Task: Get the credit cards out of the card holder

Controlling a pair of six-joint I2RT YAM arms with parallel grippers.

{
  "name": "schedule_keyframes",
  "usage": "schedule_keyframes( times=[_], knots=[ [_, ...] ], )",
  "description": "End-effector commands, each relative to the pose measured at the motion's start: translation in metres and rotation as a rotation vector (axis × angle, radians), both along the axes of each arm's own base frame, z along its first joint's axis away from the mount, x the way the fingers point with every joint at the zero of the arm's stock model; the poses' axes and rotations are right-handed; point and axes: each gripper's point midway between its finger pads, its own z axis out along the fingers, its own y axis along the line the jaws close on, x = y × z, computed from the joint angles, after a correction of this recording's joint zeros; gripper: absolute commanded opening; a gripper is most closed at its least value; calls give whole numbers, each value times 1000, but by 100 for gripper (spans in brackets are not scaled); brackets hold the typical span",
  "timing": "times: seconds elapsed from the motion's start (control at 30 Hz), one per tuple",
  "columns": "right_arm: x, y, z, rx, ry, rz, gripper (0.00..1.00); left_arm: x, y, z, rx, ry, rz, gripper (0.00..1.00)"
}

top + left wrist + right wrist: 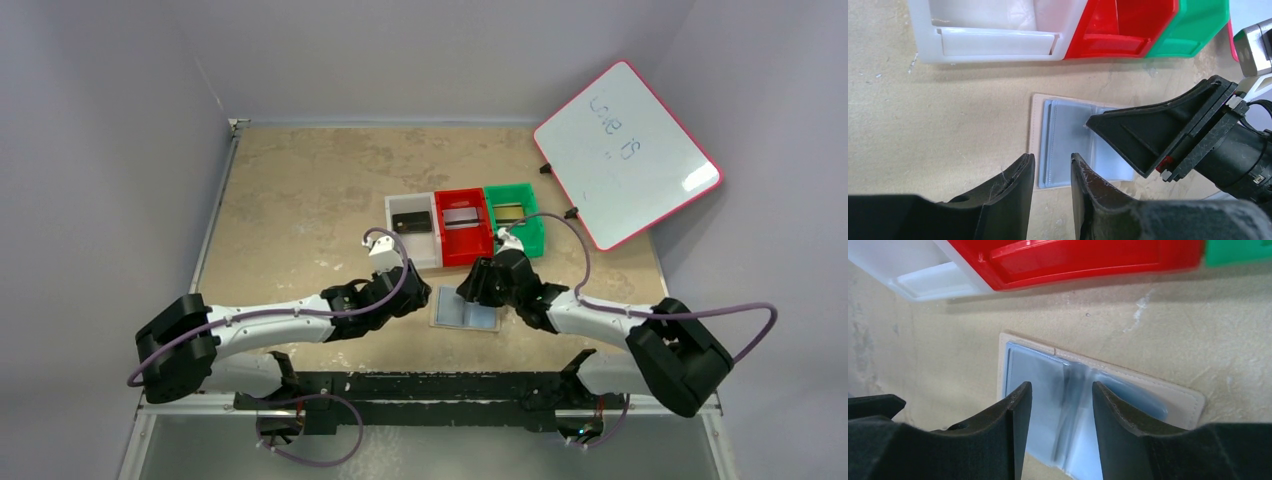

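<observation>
Left arm [270,322]: stretched low from its base towards the table [300,200] centre. Left gripper [1050,167]: released, with a narrow gap between the fingers and nothing in it, tips at the near-left edge of the card holder [1063,127].

Right arm [590,312]: stretched low from the opposite side. Right gripper [1061,395]: released, fingers apart, poised over the fold of the card holder; contact cannot be determined.

The card holder lies open and flat, lining up, between the two grippers.

Just beyond it stand three bins in a row:
- white bin [392,235], with a black card [411,220]
- red bin [465,256], with a silvery-grey card [460,217]
- green bin [530,240], with a dull gold card [508,211]

A pink-framed whiteboard [628,152] lies at the far right.
</observation>
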Motion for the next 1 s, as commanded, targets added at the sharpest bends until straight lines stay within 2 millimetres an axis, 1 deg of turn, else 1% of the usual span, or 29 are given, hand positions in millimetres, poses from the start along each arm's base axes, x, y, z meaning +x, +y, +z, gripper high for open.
schedule_keyframes(
  times=[0.0, 0.17, 0.2, 0.33, 0.5, 0.6, 0.67, 0.77, 0.9, 0.97],
  knots=[
    [6, 2, -4, -148, -5, -5, 51, 4, 7, 6, 1, -23, 42, 32],
    [1, -7, -29, -305, 59, -71, 48, 3, 8, 5, 4, -19, 39, 32],
    [0, -7, -33, -317, 67, -74, 46, 2, 8, 4, 6, -18, 38, 32],
    [-3, -10, -44, -347, 83, -67, 30, 2, 10, 4, 13, -17, 37, 32],
    [-5, -3, -46, -357, 76, -33, 17, 2, 8, 3, 18, -15, 33, 32],
    [-8, -1, -46, -323, 84, -40, 12, 2, 5, 0, 21, -9, 22, 32],
    [-17, 3, -49, -274, 120, -29, 8, 1, 2, 0, 21, -5, 12, 32],
    [-21, 5, -51, -219, 128, -43, 4, 1, -1, -2, 20, 2, 1, 32],
    [-22, 9, -52, -69, 162, -31, 1, 0, -5, -1, 7, 1, -15, 33],
    [-21, 5, -54, -29, 174, -46, 0, -1, -8, 0, -3, 1, -23, 33]
  ],
)
